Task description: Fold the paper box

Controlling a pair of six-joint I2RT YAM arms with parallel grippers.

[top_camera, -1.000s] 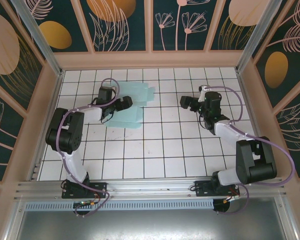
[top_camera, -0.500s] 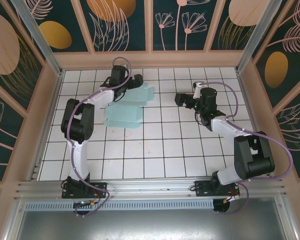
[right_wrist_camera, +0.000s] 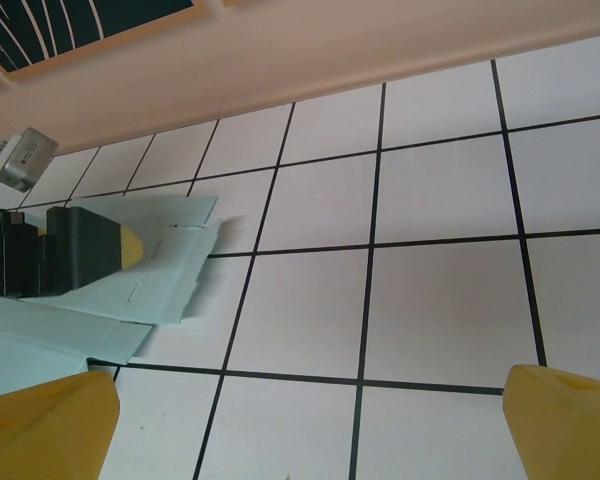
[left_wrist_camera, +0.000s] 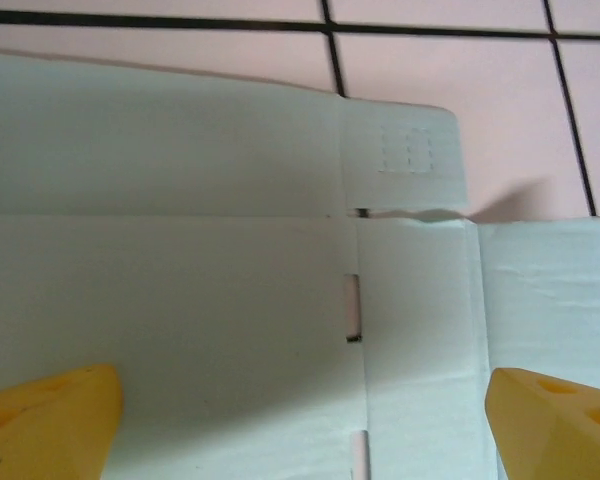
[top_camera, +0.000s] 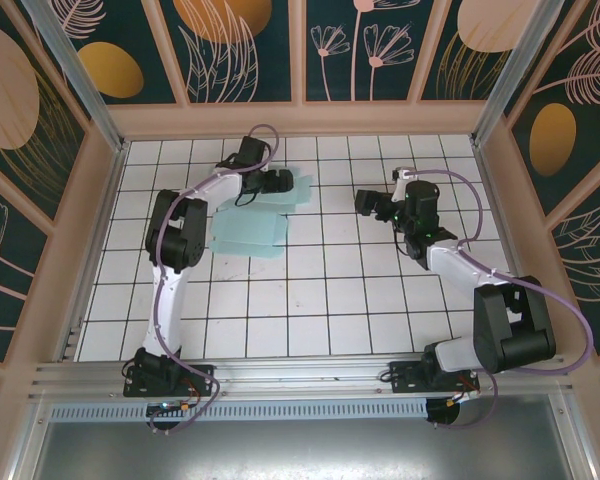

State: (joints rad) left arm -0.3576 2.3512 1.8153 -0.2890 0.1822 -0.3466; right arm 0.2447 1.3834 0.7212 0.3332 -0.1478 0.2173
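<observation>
The paper box [top_camera: 248,232] is a pale teal die-cut sheet lying flat on the white tiled table, left of centre at the back. My left gripper [top_camera: 276,182] hovers over its far right flaps, arm stretched far out. In the left wrist view the paper box [left_wrist_camera: 180,300] spreads under the left gripper [left_wrist_camera: 300,430], whose yellow fingertips [left_wrist_camera: 40,425] stand wide apart with nothing between them, over a crease with small slots. My right gripper [top_camera: 368,203] is open about two tiles right of the sheet, facing it. From the right wrist, the paper box [right_wrist_camera: 130,290] lies at far left, beyond the right gripper [right_wrist_camera: 300,430].
A raised pinkish wall [top_camera: 300,118] rings the tiled table [top_camera: 310,300], close behind the sheet. That wall [right_wrist_camera: 280,60] also runs along the top of the right wrist view. Bare tiles stretch between the two grippers and toward the arm bases.
My left arm has shifted a little back and to the right, over the sheet's far right flaps. The right gripper shifted slightly and stays open. The sheet lies where it was.
</observation>
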